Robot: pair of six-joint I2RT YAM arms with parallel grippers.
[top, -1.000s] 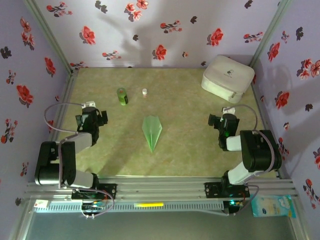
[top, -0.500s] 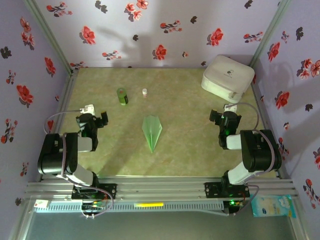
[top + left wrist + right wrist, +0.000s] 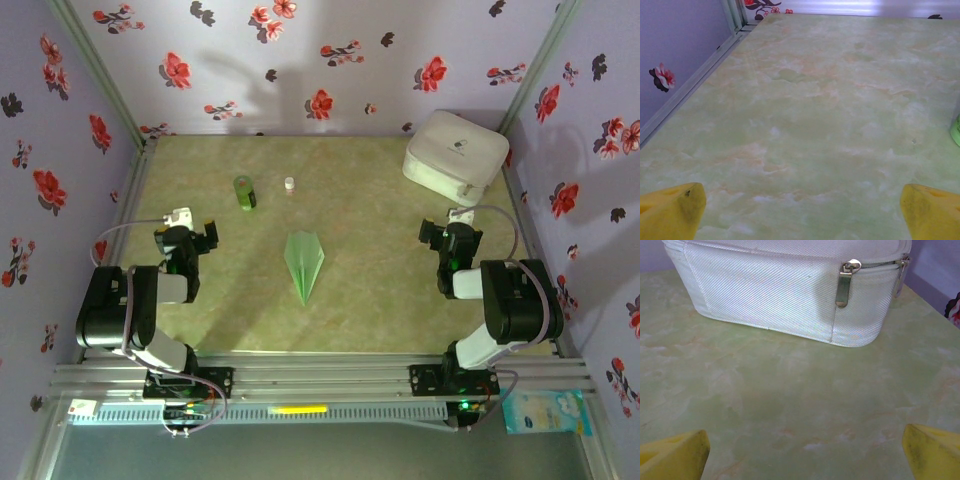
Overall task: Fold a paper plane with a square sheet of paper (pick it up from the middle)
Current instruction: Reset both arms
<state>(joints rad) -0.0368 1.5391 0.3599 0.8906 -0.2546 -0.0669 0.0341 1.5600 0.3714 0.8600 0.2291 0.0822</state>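
The one visible change over the last second is on the left. The left arm (image 3: 130, 310) has shifted slightly, but the left pincer (image 3: 185, 232) is about where it was. It now sits well to the left of the paper plane (image 3: 304, 262). The right pincer (image 3: 450, 232) is about where it was, well to the right of the plane and facing the white case (image 3: 455, 155) in the far right corner. Both pincers are spread wide and hold nothing. In the left wrist view the yellow fingertips (image 3: 670, 210) sit at the bottom corners with bare bench between them (image 3: 800, 215). The right wrist view shows the same gap (image 3: 802, 455) in front of the zipped case (image 3: 790, 285). The plane has not moved. It lies flat mid-bench, between the two arms and touching neither, with its sharp tip toward the near edge and its centre crease and layered flaps plain to see. The dark green bottle (image 3: 244, 192) and a small white cap (image 3: 289, 184) stand beyond it, apart from it. With the plane fully shaped and both arms backed off, the folding looks finished. The left arm's slight shift reads as a return to rest rather than an approach to another fold.
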